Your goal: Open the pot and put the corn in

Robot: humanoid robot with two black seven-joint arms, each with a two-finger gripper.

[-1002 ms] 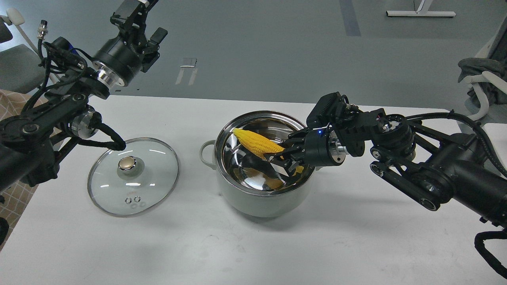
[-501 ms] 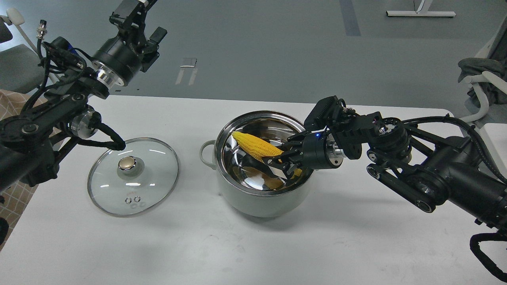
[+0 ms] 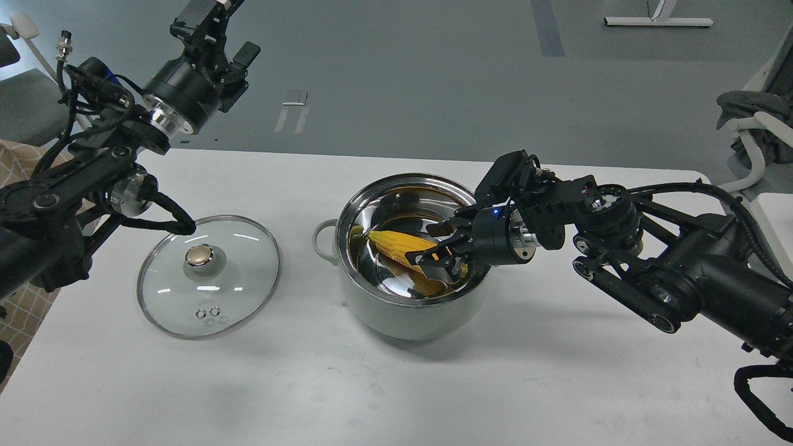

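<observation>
The pale grey-green pot stands open in the middle of the white table, its steel inside showing. The yellow corn lies inside it, low against the bottom, tip toward the left. My right gripper reaches over the pot's right rim into the pot, its fingers spread on either side of the corn's thick end, no longer clamping it. The glass lid with its gold knob lies flat on the table left of the pot. My left gripper is raised at the upper left, open and empty, far from the lid.
The table's far edge runs just behind the pot. A chair with grey cloth stands at the right, beyond the table. My left arm's cables hang over the lid's far rim.
The corn has dropped from a raised, tilted hold to the pot's bottom. My right gripper stayed at about the same height and its fingers spread apart. The left arm barely moved.
</observation>
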